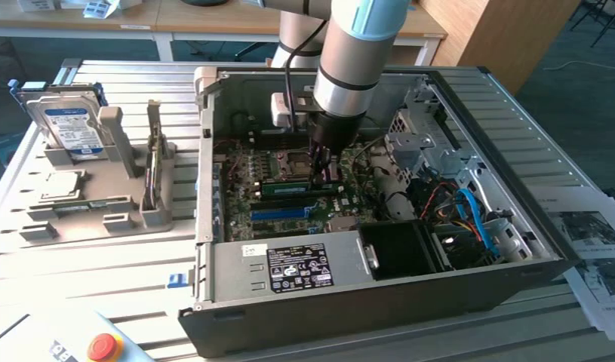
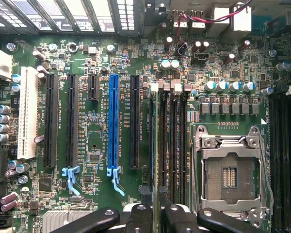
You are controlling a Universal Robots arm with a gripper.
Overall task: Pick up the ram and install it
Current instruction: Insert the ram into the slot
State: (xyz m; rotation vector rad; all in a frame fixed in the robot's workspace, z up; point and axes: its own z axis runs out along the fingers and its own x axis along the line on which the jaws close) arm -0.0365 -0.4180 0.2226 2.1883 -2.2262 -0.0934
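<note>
Where the exterior view looks down into the open computer case (image 1: 388, 298), the arm reaches straight down and the gripper (image 1: 324, 170) sits low over the motherboard (image 1: 287, 204), close to the processor socket. The ram (image 1: 287, 182) lies as a green strip along a memory slot just beside the gripper tip, toward the exterior view's left of it. Outside the case, a grey holder (image 1: 106, 215) on the slatted table carries the hard drive (image 1: 71, 128), standing upright, and a thin board (image 1: 153, 158) on edge.

From the wrist view, the ram (image 2: 156, 145) is seen edge-on, upright in the memory slot nearest the black expansion slots, well apart from the blue slot (image 2: 113, 121) and beside the empty processor socket (image 2: 230, 170). The gripper (image 2: 156, 216) straddles the ram's top edge. Its black fingers (image 2: 138, 218) stand narrowly parted, one on each side, with a slim dark gap beside the board; no firm clamp is evident.
</note>
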